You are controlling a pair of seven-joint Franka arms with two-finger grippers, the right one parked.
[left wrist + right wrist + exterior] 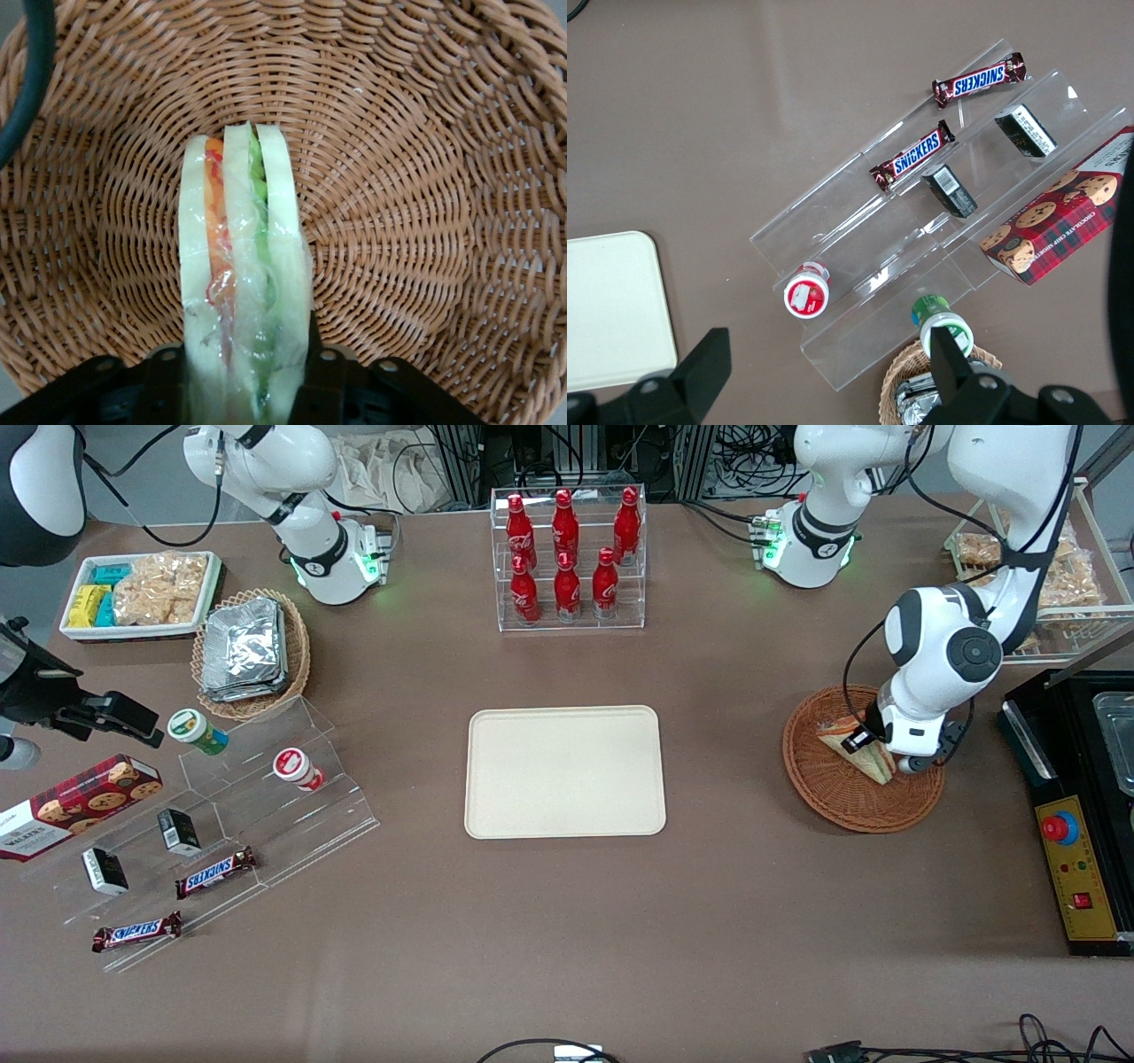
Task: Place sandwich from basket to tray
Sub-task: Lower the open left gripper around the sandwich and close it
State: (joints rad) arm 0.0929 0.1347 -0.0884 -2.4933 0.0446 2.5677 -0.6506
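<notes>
The sandwich [852, 746], a clear-wrapped wedge of white bread with orange, red and green filling, stands on edge in the round reddish-brown wicker basket [833, 802] toward the working arm's end of the table. My left gripper [881, 759] is down inside the basket, shut on the sandwich. In the left wrist view the sandwich [244, 266] runs between the black fingers [323, 382], which press against both bread faces, with the basket's woven bottom [425, 177] all around. The cream-beige tray [496, 815] lies flat at the table's middle, bare.
A clear rack of red cola bottles [567, 558] stands farther from the camera than the tray. A black control box with a red button [1076, 850] sits beside the basket. An acrylic stand with snacks [221, 815] and a tan basket of foil packets [252, 651] lie toward the parked arm's end.
</notes>
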